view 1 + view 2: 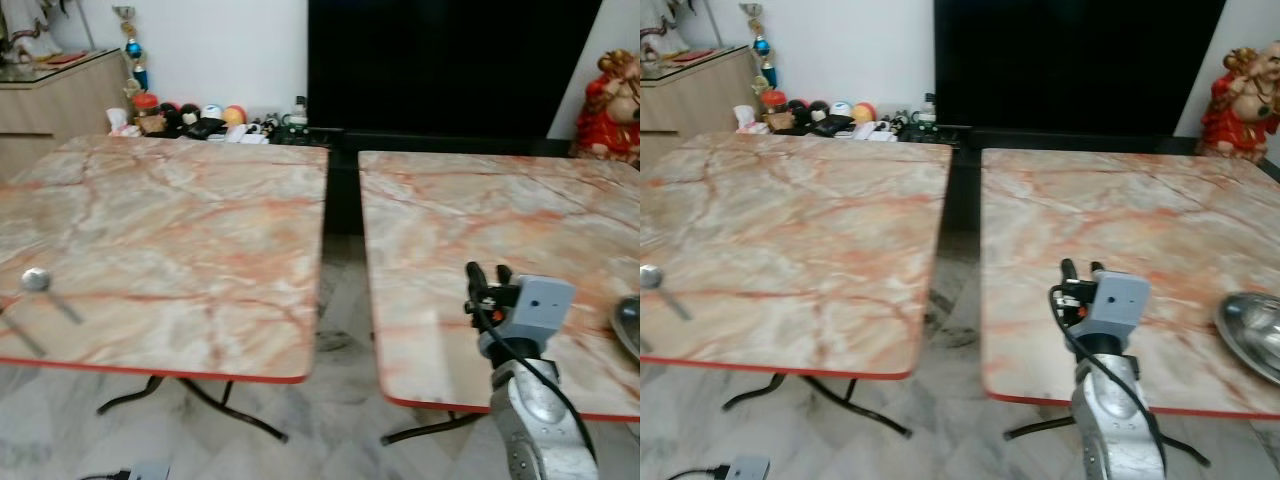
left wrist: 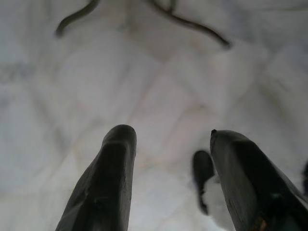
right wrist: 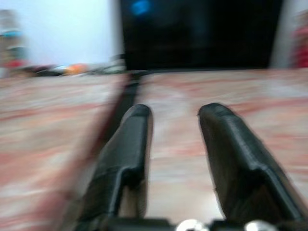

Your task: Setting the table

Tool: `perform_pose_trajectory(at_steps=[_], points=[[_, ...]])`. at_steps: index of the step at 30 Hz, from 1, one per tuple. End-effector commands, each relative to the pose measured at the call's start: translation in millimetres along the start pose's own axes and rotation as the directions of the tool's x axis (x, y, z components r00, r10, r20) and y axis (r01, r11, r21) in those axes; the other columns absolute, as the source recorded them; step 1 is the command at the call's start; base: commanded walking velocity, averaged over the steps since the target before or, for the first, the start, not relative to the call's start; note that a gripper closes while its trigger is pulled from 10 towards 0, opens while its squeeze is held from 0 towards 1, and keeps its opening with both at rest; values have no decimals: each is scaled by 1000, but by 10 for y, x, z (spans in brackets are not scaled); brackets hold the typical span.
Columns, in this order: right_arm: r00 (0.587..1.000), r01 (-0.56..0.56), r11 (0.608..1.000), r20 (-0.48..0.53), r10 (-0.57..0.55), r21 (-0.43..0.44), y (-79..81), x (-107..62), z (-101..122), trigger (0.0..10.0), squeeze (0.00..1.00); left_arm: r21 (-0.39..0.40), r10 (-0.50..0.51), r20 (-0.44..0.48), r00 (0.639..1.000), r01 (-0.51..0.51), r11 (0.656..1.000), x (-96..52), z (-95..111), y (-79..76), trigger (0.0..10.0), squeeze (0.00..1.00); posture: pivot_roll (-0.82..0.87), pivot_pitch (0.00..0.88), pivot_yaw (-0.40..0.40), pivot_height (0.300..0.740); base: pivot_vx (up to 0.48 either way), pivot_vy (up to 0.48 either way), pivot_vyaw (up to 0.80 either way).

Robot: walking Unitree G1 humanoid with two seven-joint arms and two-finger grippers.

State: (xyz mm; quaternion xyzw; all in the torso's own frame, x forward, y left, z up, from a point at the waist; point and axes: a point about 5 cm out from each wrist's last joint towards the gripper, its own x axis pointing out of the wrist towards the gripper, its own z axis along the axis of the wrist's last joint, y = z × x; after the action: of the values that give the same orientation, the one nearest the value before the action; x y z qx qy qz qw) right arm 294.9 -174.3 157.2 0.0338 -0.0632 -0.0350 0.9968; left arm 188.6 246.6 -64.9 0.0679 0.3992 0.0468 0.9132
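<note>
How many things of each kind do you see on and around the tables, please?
Marble-pattern tables: 2 (left, right)
Spoons: 1, on the left table
Metal plates: 1, on the right table
Red statues: 1
Trophies: 1
Total: 6

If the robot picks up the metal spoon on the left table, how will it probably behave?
The spoon looks like shiny metal, so it is probably stiff and somewhat slippery between smooth fingers. It lies flat on the polished left table, so it may slide when pushed and be hard to get under. It seems unlikely to break.
</note>
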Motion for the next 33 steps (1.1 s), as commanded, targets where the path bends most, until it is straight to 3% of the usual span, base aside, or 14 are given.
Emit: perform_pose_trajectory(at_steps=[1,4,33], points=[[999,-41,999,21,41,3,108,13,56,10000,0,-14,8,-60,998,-9,1000,-49,-182,11,10000,0,9,70,-32,740,0,480,800],[999,-39,999,9,39,32,121,16,44,10000,0,-24,13,-66,998,-15,1000,-57,-204,15,10000,0,11,77,-35,740,0,480,171],[999,-48,998,10,47,31,170,53,56,10000,0,-38,20,-69,997,-23,999,-71,-235,31,10000,0,17,99,-34,740,0,480,0]])
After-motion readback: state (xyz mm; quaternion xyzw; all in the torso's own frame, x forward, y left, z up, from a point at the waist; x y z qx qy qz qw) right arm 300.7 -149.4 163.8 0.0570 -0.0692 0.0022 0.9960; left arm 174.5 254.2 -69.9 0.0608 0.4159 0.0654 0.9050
